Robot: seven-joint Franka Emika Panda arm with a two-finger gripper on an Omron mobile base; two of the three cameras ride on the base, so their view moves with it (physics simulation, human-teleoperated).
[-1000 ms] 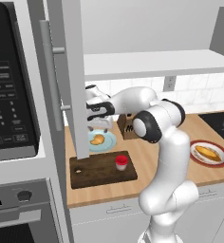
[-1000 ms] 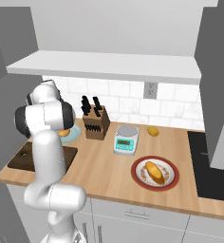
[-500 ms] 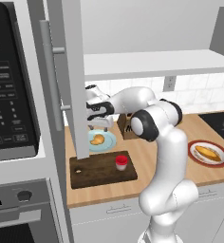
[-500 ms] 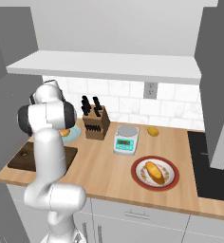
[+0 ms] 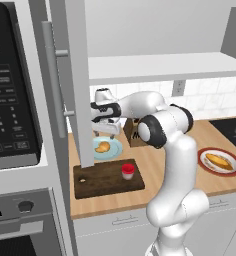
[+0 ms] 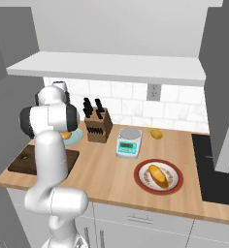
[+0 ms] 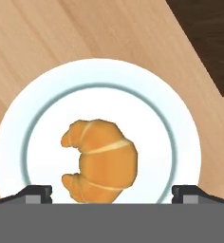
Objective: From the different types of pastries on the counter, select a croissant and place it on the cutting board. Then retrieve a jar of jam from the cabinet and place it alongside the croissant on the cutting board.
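- Jar [image 5: 128, 171] already on board [image 5: 108, 178].
- Croissant [image 7: 100, 160] not yet moved, on its plate [image 7: 47, 95].
- Our pincer [image 7: 111, 193] hovers above it, spread wide, empty.

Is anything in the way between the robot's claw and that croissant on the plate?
No. In the hand view the open gripper hangs over the croissant on its plate, nothing between.

the croissant [image 7: 100, 160] lies on a plate [image 5: 115, 148] near the bench's [image 5: 155, 165] left end; before it the cutting board [image 5: 102, 180] carries the jar of jam [image 5: 128, 171] by its right edge.
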